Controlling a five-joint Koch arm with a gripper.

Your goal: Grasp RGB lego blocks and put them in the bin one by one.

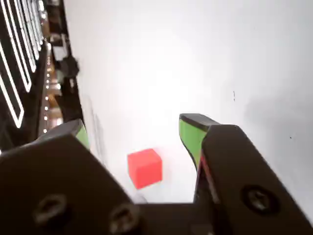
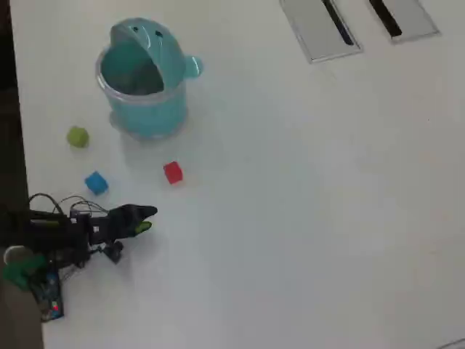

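In the overhead view the teal bin (image 2: 149, 113) stands at the upper left with its lid tipped back. On the white table lie the yellowish-green block (image 2: 78, 137), the blue block (image 2: 96, 182) and the red block (image 2: 173, 172). My gripper (image 2: 147, 219) hovers below them, pointing right, with the red block a short way up and to the right of its tips. The wrist view shows the gripper (image 1: 134, 129) partly open, green-padded fingers (image 1: 190, 137) apart. There the red block (image 1: 145, 167) rests on the table, framed between them and touching neither.
Two flat grey slotted plates (image 2: 320, 29) (image 2: 403, 18) lie at the top right of the overhead view. The table's left edge (image 2: 16, 145) runs beside the arm's base and cables (image 2: 51, 233). A dark lit structure (image 1: 29, 73) fills the wrist view's left.
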